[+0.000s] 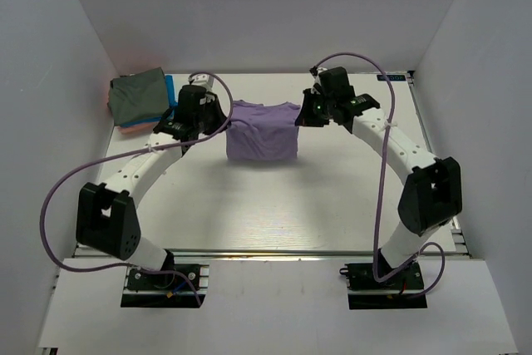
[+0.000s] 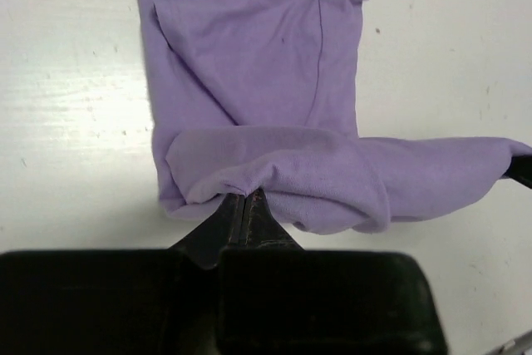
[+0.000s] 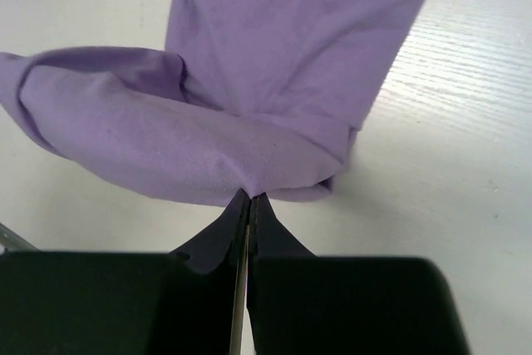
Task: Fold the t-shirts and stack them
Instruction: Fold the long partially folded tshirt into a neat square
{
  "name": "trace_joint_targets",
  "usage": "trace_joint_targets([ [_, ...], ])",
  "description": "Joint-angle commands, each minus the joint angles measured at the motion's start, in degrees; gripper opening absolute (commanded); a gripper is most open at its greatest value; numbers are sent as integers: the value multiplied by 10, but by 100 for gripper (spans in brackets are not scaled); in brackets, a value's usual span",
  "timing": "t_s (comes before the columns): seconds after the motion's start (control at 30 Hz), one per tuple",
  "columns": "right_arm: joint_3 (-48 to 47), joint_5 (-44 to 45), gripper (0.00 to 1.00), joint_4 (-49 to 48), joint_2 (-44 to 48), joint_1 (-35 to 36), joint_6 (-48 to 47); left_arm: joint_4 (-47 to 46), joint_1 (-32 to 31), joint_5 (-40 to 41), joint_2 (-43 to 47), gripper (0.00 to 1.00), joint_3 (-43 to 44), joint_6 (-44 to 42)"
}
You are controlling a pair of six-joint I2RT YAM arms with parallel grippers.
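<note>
We hold the soft lavender-purple short-sleeved t-shirt (image 1: 262,140) by its near edge, left hand (image 1: 223,119) and right hand (image 1: 304,114) each pinching a corner. It lies on the white surface (image 1: 332,197), its length running toward the far edge. The folded olive-grey shirt pile (image 1: 137,96) sits nearer the left hand.

L arm (image 1: 137,164) & R arm (image 1: 391,139) fwd, elbows out, jaws clamped.

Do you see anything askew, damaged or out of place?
Nothing damaged. The lavender shirt is bunched only where the left gripper and right gripper pinch it. In the far-left stack, the blue shirt and pink shirt stick out under the olive-grey shirt.
</note>
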State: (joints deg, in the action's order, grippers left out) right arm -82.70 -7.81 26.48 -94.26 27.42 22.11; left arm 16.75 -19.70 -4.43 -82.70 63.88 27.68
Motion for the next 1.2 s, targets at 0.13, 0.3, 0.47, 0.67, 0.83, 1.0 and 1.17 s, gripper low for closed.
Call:
trace_joint_targets([
  [0.13,-91,-15,0,17,-77,-43,-27,14,14,52,-107,0,125,-25],
  [0.3,-147,-39,0,9,-136,-73,-39,5,26,53,-173,0,179,-42],
  [0.47,-198,-66,0,-4,-194,-90,-49,-7,31,32,-245,0,254,-67],
  [0.67,-232,-99,0,-62,-254,-105,-66,-1,48,27,-332,0,325,-67],
  [0.83,-245,-101,0,-153,-307,-116,-54,-42,58,7,-390,0,353,-67],
  [1.0,-251,-93,26,-237,-352,-122,-28,-93,63,-17,-434,12,388,-55],
  [1.17,-356,-113,61,-226,-416,-133,-7,-71,81,-16,-502,98,500,-34],
])
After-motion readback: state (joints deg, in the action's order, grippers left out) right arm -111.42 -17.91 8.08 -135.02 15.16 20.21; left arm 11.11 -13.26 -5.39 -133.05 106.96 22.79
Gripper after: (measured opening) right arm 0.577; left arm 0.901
